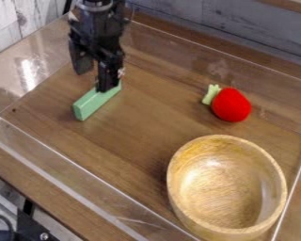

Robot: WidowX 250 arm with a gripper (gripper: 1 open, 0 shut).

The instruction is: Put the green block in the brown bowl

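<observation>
The green block (90, 103) lies flat on the wooden table at the left, a light-green bar angled toward the upper right. My gripper (95, 68) hangs directly over its far end, jaws open, with one dark fingertip (112, 75) close to the block's upper end. Nothing is held between the fingers. The brown bowl (226, 184) sits at the front right, large, round and empty, well away from the gripper.
A red strawberry-like toy (229, 104) with a small green top rests at the right, behind the bowl. Clear acrylic walls (65, 174) border the table. A folded clear stand (65, 19) sits at the back left, partly hidden by the arm.
</observation>
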